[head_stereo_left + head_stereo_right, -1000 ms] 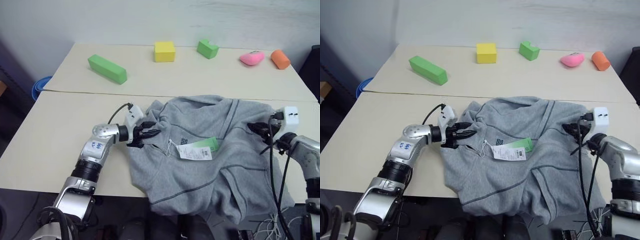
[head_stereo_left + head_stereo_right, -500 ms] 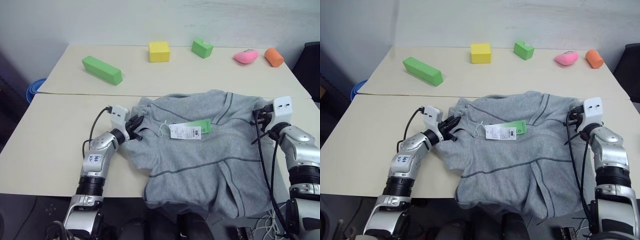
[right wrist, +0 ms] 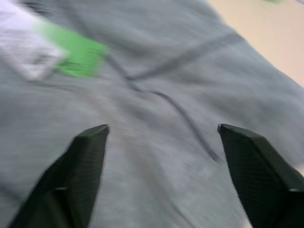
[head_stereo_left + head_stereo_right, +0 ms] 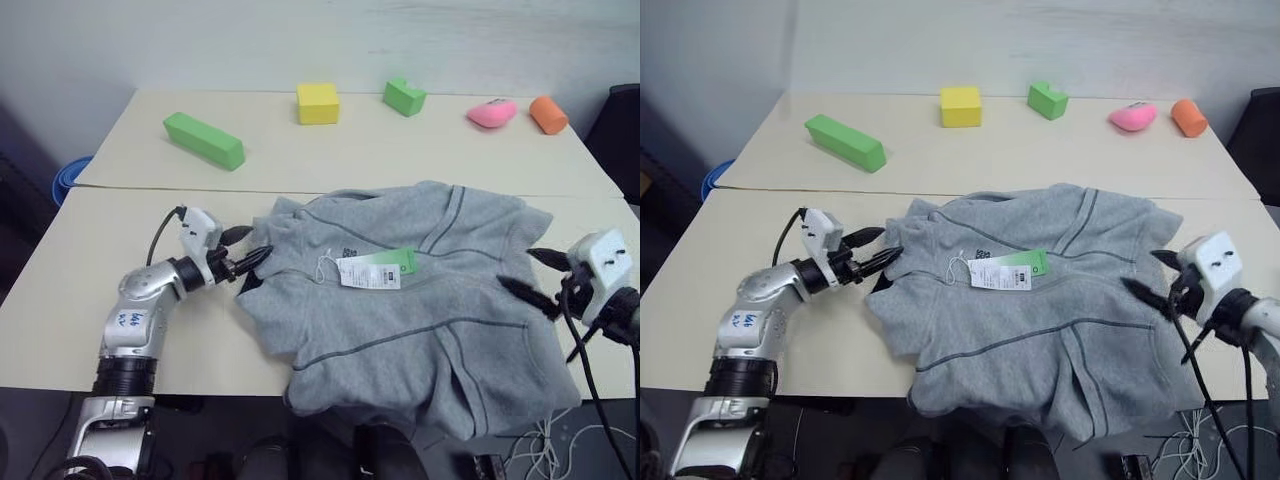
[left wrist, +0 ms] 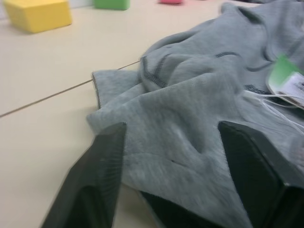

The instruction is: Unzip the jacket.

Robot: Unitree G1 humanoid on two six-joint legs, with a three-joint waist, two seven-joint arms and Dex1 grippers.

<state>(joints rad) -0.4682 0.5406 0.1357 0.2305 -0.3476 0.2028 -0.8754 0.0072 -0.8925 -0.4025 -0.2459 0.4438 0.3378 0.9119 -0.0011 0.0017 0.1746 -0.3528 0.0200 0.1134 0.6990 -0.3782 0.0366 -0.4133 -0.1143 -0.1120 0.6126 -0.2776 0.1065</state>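
The light-grey fleece jacket (image 4: 420,310) lies crumpled on the near table, its lower part hanging over the front edge. A white-and-green hang tag (image 4: 375,268) rests on its chest. My left gripper (image 4: 247,245) is open at the jacket's left edge, pointing at the fabric with nothing between its fingers. In the left wrist view the jacket (image 5: 190,95) lies just ahead of the spread fingers (image 5: 95,175). My right gripper (image 4: 535,275) is open over the jacket's right side, holding nothing. The right wrist view looks onto grey fabric (image 3: 161,85) between wide-apart fingers (image 3: 80,161).
On the far table stand a long green block (image 4: 204,139), a yellow block (image 4: 317,102), a small green block (image 4: 404,96), a pink object (image 4: 491,112) and an orange one (image 4: 548,114). A seam (image 4: 150,189) joins the two tables. A blue object (image 4: 68,176) sits off the left edge.
Both grippers have opened and let go of the jacket. The left one pulled away to the left. The right one drew back toward the right edge. The jacket has settled flatter.
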